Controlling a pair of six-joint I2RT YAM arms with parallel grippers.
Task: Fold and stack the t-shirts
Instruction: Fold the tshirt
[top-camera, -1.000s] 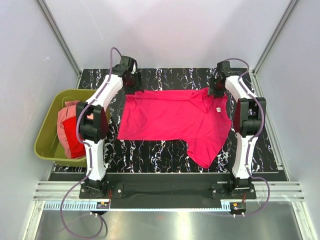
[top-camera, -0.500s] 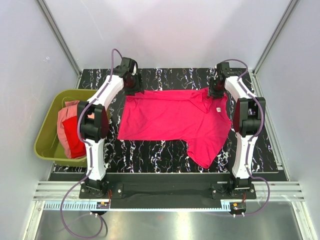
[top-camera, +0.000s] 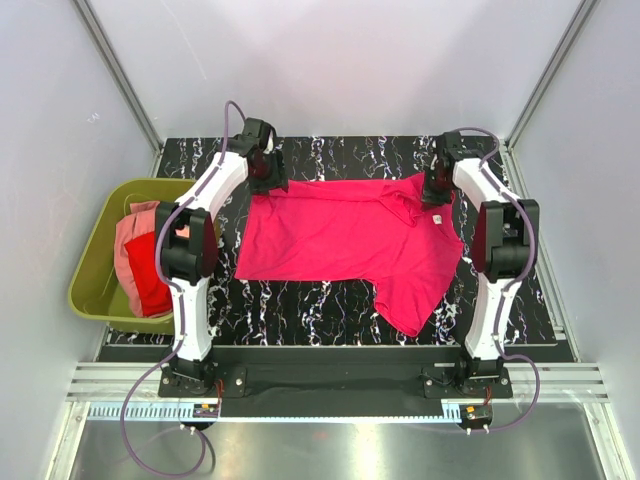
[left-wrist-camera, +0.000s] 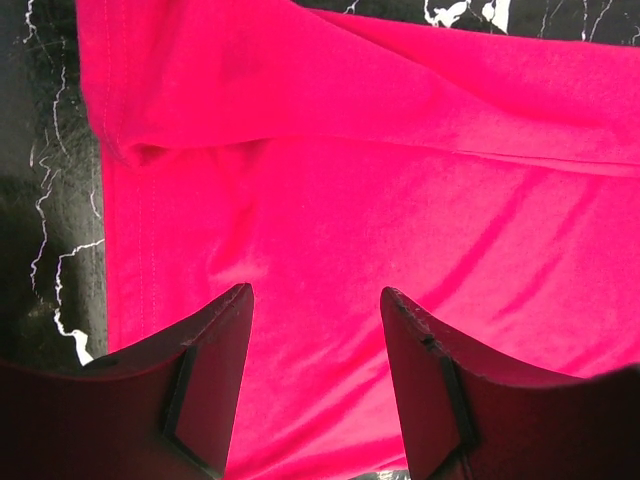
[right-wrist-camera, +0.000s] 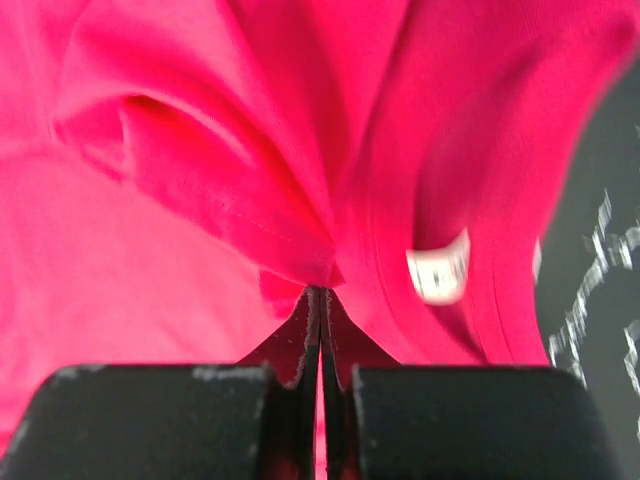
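Observation:
A bright magenta-pink t-shirt (top-camera: 340, 235) lies spread on the black marbled table, one sleeve hanging toward the near right. My left gripper (top-camera: 270, 181) is at its far left corner; in the left wrist view (left-wrist-camera: 315, 300) the jaws stand open just above the cloth (left-wrist-camera: 330, 190). My right gripper (top-camera: 436, 197) is at the far right by the collar; in the right wrist view (right-wrist-camera: 320, 292) it is shut on a bunched fold of the shirt (right-wrist-camera: 200, 180) beside the white neck label (right-wrist-camera: 440, 268). A red t-shirt (top-camera: 150, 286) and a pale salmon t-shirt (top-camera: 128, 243) lie crumpled in the tub.
An olive-green plastic tub (top-camera: 86, 262) stands on the table at its left edge beside the left arm. White walls close in the back and sides. Black marbled table (top-camera: 300, 300) shows in front of the shirt and along the far edge.
My right gripper has shifted slightly nearer and to the right with the collar fold, and its elbow moved outward. The left gripper edged slightly toward the shirt corner.

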